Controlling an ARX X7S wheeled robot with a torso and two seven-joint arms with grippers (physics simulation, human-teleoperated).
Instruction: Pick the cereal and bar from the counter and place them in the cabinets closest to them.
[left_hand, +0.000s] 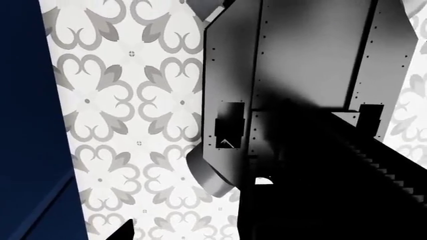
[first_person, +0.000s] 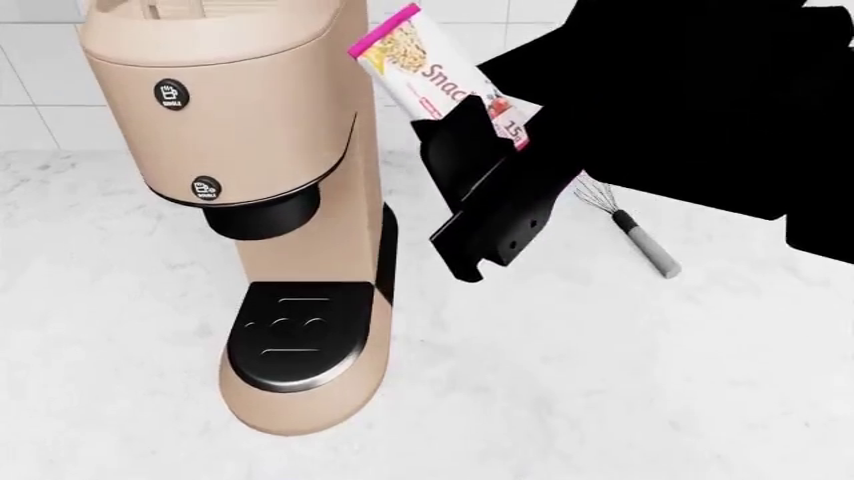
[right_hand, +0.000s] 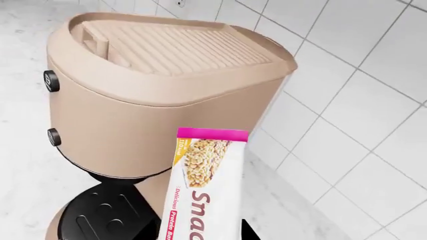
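Right tool (first_person: 470, 130) raised above the tabletop (first_person: 561, 380), clamped on the bar (first_person: 434, 75).
The black arm reaches in from the right, the bar tilted up out of the tool, just beside the beige coffee machine (first_person: 254, 200). A whisk (first_person: 627, 225) lies below on white marble, tiled wall (right_hand: 347, 100) behind. Left tool's grip cannot be told.

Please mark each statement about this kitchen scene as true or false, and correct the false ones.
1. The right gripper holds the bar up off the counter. True.
2. The coffee machine is black all over. False: its body is beige, and only the spout and drip tray are black.
3. A whisk lies on the counter. True.
4. The bar lies flat on the counter. False: it is raised in the air beside the coffee machine.
5. The cereal stands next to the coffee machine. False: no cereal box is in view.
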